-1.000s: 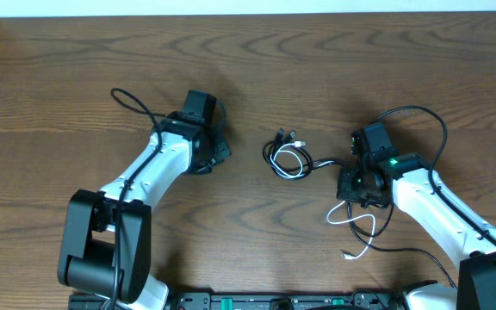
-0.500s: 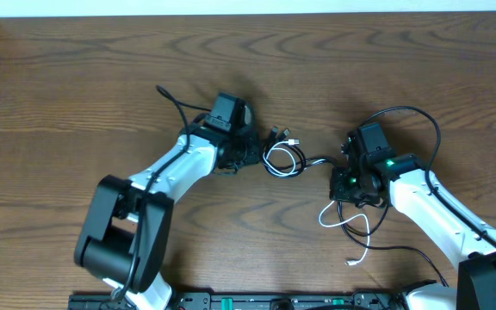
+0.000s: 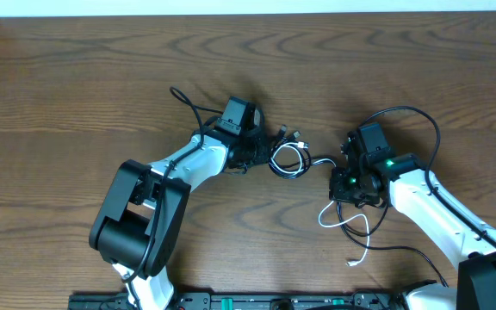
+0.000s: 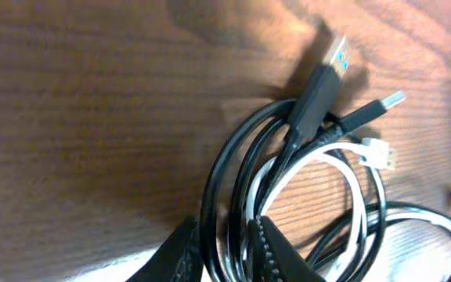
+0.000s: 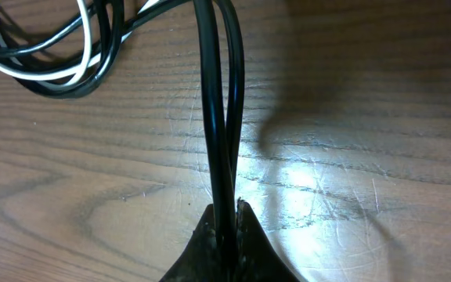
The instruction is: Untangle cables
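Overhead, we see the cables [image 3: 289, 160] coiled on the tabletop [image 3: 76, 69]. Right of them the right claw [image 5: 225, 215] pinches two black strands; left of them the left claw [image 4: 224, 243] straddles strands, and whether it grips we cannot tell.

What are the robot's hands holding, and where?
The right gripper pinches two thin black cable strands mid-length, away from any plug. The left gripper straddles a loop of the black-and-white coiled cords; whether it grips cannot be told.
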Motion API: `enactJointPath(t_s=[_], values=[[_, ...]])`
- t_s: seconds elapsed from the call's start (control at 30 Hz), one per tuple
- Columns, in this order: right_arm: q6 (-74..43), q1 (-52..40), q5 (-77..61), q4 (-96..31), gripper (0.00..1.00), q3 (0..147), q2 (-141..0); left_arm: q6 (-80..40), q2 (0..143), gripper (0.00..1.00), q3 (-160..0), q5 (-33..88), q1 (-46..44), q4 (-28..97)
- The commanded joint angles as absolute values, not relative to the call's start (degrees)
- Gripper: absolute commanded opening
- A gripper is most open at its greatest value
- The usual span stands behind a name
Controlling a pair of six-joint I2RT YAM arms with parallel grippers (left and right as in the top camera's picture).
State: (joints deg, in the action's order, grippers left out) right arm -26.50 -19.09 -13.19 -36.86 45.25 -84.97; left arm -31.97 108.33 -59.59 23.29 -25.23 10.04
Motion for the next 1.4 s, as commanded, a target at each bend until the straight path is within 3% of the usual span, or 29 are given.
enactJointPath(t_s=[0.0, 0.23, 0.43, 0.5, 0.53, 0.57, 0.97, 1.17, 1.23, 1.3, 1.37], values=[[-25.6, -19.6, -13.7, -36.8, 0.01, 45.1, -85.4, -33.7, 109.3, 0.23, -59.5, 26.4, -25.5, 8.6], [-25.6, -19.6, -13.7, -36.9, 0.01, 45.1, -85.4, -33.7, 109.3, 0.23, -59.5, 27.8, -26.3, 7.5], [-25.6, -19.6, -13.7, -37.0, 0.01, 45.1, -85.4, -32.7, 109.3, 0.23, -59.5, 18.4, -28.6, 10.2], [-25.6, -19.6, -13.7, -37.1, 0.01, 45.1, -85.4, -32.6, 109.3, 0.19, -59.5, 18.4, -28.6, 10.2], [-25.6, -19.6, -13.7, -37.1, 0.01, 45.1, -85.4, -32.6, 109.3, 0.09, -59.5, 18.4, -28.4, 10.1], [-25.6, -19.6, -13.7, -37.1, 0.01, 45.1, -85.4, -32.7, 109.2, 0.07, -59.5, 18.4, -28.2, 10.2], [-37.8, -17.4, 9.7, -48.2, 0.01, 45.1, -85.4, -27.7, 101.3, 0.07, -59.5, 18.8, -25.1, 20.1], [-34.7, -13.7, 7.5, -44.1, 0.01, 45.1, -85.4, -26.4, 96.5, 0.07, -59.5, 22.9, -25.2, 27.5], [-27.3, -13.4, -0.8, -39.6, 0.1, 45.1, -85.4, -26.1, 96.2, 0.07, -59.5, 27.4, -25.4, 27.9], [-18.1, -13.6, -14.1, -35.2, 0.27, 45.1, -85.4, -26.1, 96.2, 0.07, -59.5, 29.5, -25.7, 28.1], [-11.6, -13.9, -25.9, -32.6, 0.32, 45.1, -85.4, -26.1, 96.2, 0.07, -59.5, 29.5, -26.4, 28.1]])
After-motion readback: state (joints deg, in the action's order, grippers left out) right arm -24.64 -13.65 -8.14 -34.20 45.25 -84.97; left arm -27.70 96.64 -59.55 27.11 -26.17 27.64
